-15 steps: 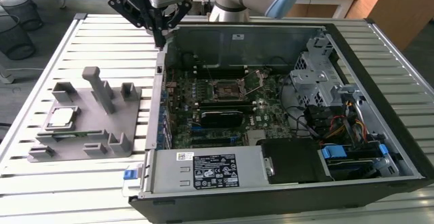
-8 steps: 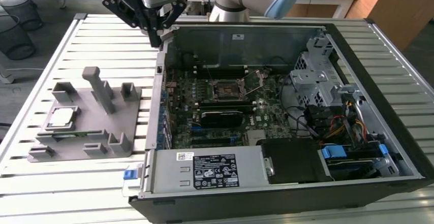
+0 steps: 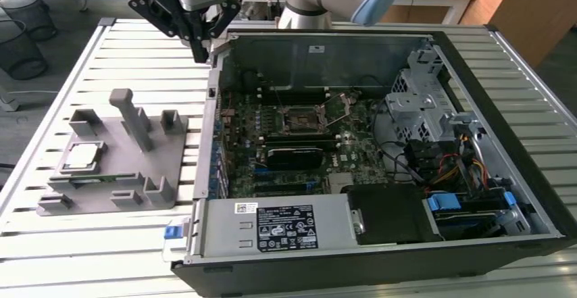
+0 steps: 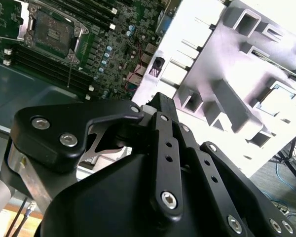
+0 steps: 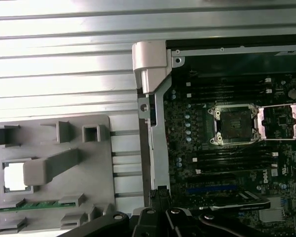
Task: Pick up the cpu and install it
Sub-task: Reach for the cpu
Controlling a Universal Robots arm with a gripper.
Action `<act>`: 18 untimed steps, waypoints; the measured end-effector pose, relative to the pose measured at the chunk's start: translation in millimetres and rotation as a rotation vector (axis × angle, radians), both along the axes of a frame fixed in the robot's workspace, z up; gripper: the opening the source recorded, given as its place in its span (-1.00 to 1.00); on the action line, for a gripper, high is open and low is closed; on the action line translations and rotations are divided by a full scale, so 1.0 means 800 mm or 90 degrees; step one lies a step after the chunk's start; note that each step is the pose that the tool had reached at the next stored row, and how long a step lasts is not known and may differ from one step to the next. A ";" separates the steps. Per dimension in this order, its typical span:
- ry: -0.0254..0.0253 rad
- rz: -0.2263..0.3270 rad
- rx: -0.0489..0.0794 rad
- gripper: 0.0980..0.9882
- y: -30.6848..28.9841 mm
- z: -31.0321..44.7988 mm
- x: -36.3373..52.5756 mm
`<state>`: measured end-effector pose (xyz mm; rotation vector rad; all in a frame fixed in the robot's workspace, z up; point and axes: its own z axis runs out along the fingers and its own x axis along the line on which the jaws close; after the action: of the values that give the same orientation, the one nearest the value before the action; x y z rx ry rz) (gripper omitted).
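Pincer (image 3: 201,55) hung closed, empty, over the computer case (image 3: 361,41) corner | cpu (image 3: 83,156) sat untouched, well apart from it, nested in a grey holder (image 3: 121,161) recess, likely to keep it square for pickup | socket (image 3: 302,117) nearer the pincer lay bare, load frame (image 5: 281,121) flipped open, seemingly to receive the chip.

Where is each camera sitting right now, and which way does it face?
Exterior view: off the arm, high over the table, looking down into the open computer case; the arm and gripper hang over the case's far corner.
First wrist view: on the arm, looking straight down past the gripper at the cpu.
Second wrist view: on the arm, looking obliquely along the gripper.
Shared: all three show the grey holder and the open socket.
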<state>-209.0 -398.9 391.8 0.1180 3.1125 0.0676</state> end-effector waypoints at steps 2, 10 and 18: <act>0.0000 0.000 0.000 -0.98 0.0000 -0.0001 -0.003; 0.0000 0.000 0.000 -0.98 0.0000 -0.0003 -0.013; 0.0000 0.000 0.000 -0.98 0.0000 -0.0005 -0.024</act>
<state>-228.6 -398.9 391.4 0.1180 3.1125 0.0677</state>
